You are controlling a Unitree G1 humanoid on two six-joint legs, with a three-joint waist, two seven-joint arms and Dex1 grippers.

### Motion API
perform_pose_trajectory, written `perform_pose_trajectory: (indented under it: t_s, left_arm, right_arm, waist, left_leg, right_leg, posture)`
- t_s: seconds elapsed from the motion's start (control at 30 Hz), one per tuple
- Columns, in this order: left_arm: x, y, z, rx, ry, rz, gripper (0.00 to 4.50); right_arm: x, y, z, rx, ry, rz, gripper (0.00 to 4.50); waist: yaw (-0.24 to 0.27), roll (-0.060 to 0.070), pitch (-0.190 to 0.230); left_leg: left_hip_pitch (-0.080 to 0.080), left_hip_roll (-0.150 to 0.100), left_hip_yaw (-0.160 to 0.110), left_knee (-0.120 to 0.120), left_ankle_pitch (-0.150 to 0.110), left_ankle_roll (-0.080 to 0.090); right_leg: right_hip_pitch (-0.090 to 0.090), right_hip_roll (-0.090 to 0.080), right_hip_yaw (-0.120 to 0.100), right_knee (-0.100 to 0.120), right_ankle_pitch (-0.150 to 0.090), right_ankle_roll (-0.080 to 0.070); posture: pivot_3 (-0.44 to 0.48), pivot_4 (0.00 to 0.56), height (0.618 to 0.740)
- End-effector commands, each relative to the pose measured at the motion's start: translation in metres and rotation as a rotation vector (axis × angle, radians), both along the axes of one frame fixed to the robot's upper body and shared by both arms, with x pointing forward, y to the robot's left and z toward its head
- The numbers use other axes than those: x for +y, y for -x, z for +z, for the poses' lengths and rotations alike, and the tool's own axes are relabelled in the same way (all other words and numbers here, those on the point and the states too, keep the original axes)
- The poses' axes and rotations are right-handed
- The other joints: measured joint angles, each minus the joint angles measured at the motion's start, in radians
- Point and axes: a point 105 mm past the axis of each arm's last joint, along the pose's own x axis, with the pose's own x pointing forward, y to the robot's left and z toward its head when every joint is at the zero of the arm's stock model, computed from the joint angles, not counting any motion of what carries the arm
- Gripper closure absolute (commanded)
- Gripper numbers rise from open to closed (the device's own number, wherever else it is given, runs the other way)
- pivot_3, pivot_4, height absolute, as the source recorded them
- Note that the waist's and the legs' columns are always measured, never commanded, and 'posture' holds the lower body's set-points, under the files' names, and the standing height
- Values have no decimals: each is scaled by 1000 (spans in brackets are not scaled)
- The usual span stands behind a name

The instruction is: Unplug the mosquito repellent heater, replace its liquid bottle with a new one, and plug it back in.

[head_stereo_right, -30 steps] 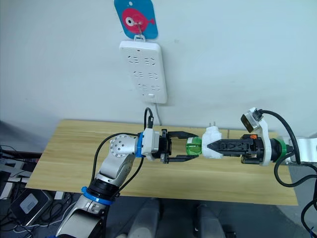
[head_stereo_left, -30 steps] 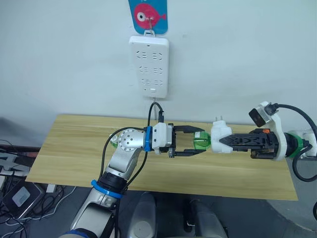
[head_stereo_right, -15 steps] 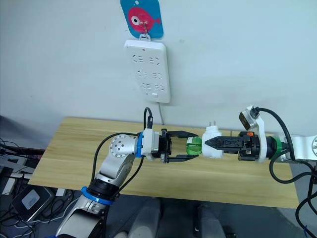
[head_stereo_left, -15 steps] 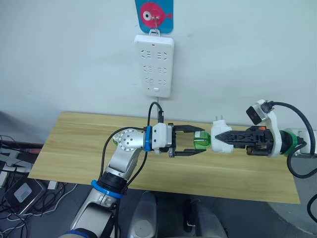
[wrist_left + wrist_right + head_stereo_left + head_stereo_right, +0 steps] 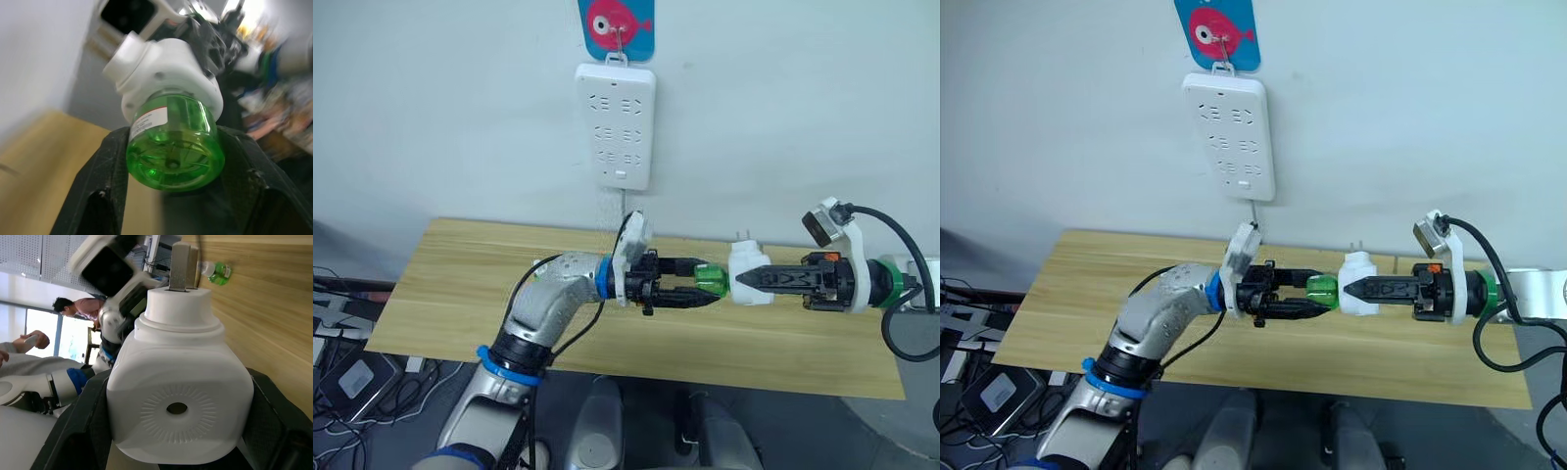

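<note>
Above the table (image 5: 460, 284), the left gripper (image 5: 693, 287), rolled over since a moment ago, is seen with jaws now pinching its liquid bottle (image 5: 709, 280); the mosquito repellent heater (image 5: 746, 273) is clamped by the right gripper (image 5: 749, 279); unscrewing is judged underway.

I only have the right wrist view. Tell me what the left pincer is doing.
Observer: The left pincer is shut on the liquid bottle, whose neck sits in the mosquito repellent heater.
Operator: Give me the outlet's position.
Observer: The power strip hangs on the wall, above the table's far edge.
Operator: Report the heater's height.
Observer: The right pincer holds it in the air above the table, not resting on it.
</note>
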Motion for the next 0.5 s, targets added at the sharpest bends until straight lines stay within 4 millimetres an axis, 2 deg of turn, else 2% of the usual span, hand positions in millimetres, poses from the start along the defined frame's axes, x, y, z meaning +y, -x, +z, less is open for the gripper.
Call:
perform_pose_trajectory:
  t_s: [0.03,0.1,0.2,0.33,0.43,0.5]
  left_arm:
    - [17,-9,4,435,11,-29,2222]
    - [19,-8,6,544,21,-66,2222]
    - [17,0,8,546,14,-107,1209]
    - [17,-9,7,552,46,-36,23]
    - [28,-14,9,509,66,33,23]
    - [39,-13,17,357,68,86,23]
  right_arm:
    - [5,8,8,-48,24,47,1465]
    - [6,9,8,-55,27,55,1465]
    - [6,8,9,-50,5,44,1465]
    - [4,8,8,-40,-11,33,1465]
    - [0,7,10,-32,-27,22,1465]
    - [-5,3,10,-25,-41,-4,1465]
  waist:
    - [-3,0,1]
    - [-6,-2,2]
    - [-5,-3,2]
    - [1,-3,2]
    - [3,-3,2]
    - [1,-3,2]
  left_leg:
    - [0,0,0,1,0,0]
    - [-1,0,0,1,0,0]
    - [-2,0,1,1,1,-2]
    - [-2,1,2,1,3,-5]
    - [-2,1,2,1,3,-5]
    - [-2,1,4,1,3,-6]
  right_leg:
    - [0,0,0,0,0,0]
    - [0,0,0,-1,0,0]
    - [0,-1,-1,-1,0,0]
    - [0,-2,-3,0,0,-1]
    - [0,-3,-3,-1,0,0]
    - [0,-4,-2,-1,0,0]
  posture:
    - [308,304,740]
    - [308,304,740]
    - [296,303,740]
    - [290,304,740]
    - [287,304,740]
    - [287,304,740]
